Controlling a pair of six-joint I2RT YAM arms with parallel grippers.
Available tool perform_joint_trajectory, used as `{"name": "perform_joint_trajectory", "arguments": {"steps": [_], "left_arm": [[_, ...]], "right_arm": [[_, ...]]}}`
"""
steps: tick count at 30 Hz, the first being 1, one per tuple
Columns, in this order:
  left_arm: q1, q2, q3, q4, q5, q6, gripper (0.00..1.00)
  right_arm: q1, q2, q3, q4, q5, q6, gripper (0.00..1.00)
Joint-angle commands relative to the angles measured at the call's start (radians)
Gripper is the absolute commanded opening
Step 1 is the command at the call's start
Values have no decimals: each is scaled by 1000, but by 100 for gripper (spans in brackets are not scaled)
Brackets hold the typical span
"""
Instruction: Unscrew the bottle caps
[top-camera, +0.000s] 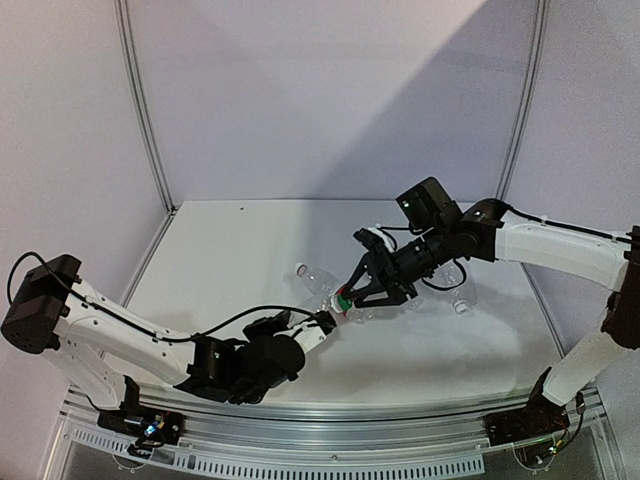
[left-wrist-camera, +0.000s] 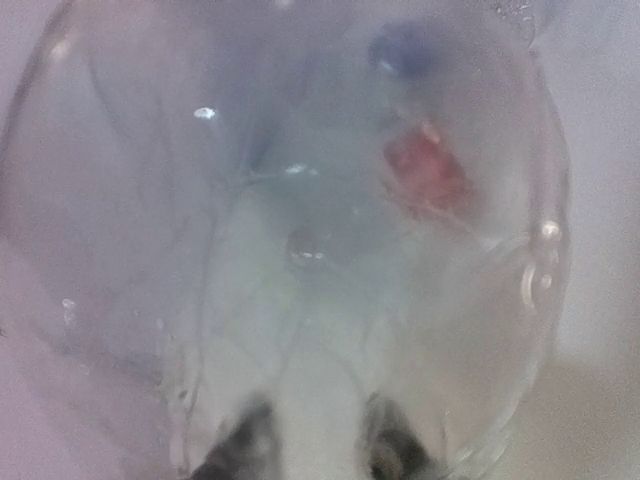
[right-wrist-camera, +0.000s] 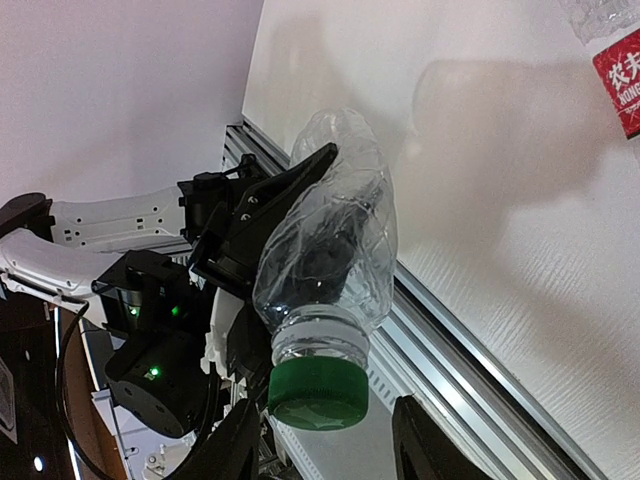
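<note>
A crumpled clear bottle (right-wrist-camera: 330, 230) is held off the table by my left gripper (top-camera: 325, 322), whose black fingers (right-wrist-camera: 270, 200) are shut on its body. The green cap (right-wrist-camera: 318, 392) on its neck points toward my right gripper (right-wrist-camera: 325, 408). That gripper's two fingers flank the cap with a small gap on each side, so it is open. In the top view the cap (top-camera: 344, 300) sits at the right gripper's (top-camera: 352, 297) tips, in mid-table. The left wrist view is filled by the blurred base of the held bottle (left-wrist-camera: 300, 240).
A clear bottle (top-camera: 312, 277) lies just behind the held one. Another bottle (top-camera: 463, 292) lies under the right arm. A red-labelled bottle (right-wrist-camera: 620, 75) shows at the edge of the right wrist view. The metal rail (top-camera: 330, 410) runs along the table's near edge.
</note>
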Motion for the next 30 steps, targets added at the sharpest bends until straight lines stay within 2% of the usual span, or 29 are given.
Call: {"name": "perform_joint_trajectory", "arguments": {"steps": [1,11,21,30], "left_arm": [[3,5,6,16,-10,-5,4],[3,5,8,11,-7,-6,4],[5,7,9,6,-5,-13,4],[8,9,11,2,-1,-17,4]], "right_arm": [[14,26,32,-14,13,-18,46],[14,34,49,-28,27,-47,34],[24,40,46,-9,8,-28,33],[27,40,49,-29,10,-51,38]]}}
